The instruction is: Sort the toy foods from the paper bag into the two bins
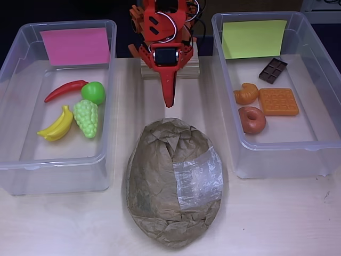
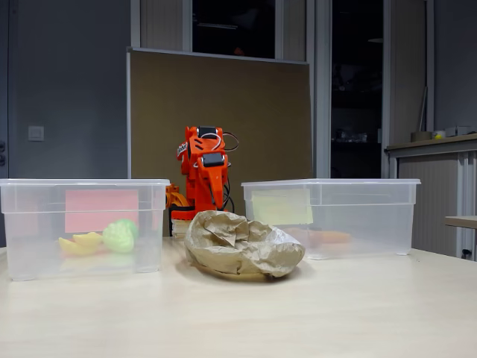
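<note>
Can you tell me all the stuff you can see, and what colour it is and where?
chili: 1, red, pink-label bin
apple: 1, green, same bin
grapes: 1 bunch, pale green, same bin
bananas: 1 bunch, yellow, same bin
chocolate bar: 1, brown, yellow-green-label bin
croissant: 1, orange, same bin
waffle: 1, orange, same bin
donut: 1, brown, same bin
bins: 2, clear, either side
paper bag: 1, brown, between bins
table: 1, pale wood
gripper: 1, orange, shut, behind bag

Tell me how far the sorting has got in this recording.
It looks finished. The pink-label bin holds chili, apple, bananas, grapes. The yellow-label bin holds croissant, waffle, donut, chocolate bar. The gripper carries nothing. The paper bag's inside is hidden.
</note>
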Tool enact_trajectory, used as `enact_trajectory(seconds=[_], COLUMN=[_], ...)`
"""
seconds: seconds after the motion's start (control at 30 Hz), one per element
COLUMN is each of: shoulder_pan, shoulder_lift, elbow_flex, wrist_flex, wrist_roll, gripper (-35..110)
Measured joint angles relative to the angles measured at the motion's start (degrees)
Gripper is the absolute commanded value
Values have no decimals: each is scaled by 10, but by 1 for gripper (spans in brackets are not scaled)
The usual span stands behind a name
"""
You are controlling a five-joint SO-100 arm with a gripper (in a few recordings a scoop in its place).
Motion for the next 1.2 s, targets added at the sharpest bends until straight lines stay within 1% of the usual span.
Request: enact_trajectory(seconds=[0.27,1.2], shoulder_pan=[-15,-5], shoulder_lift=[2,3], elbow_flex=[0,0], wrist_flex=[17,17], wrist_roll=[-18,-18], gripper=[0,0])
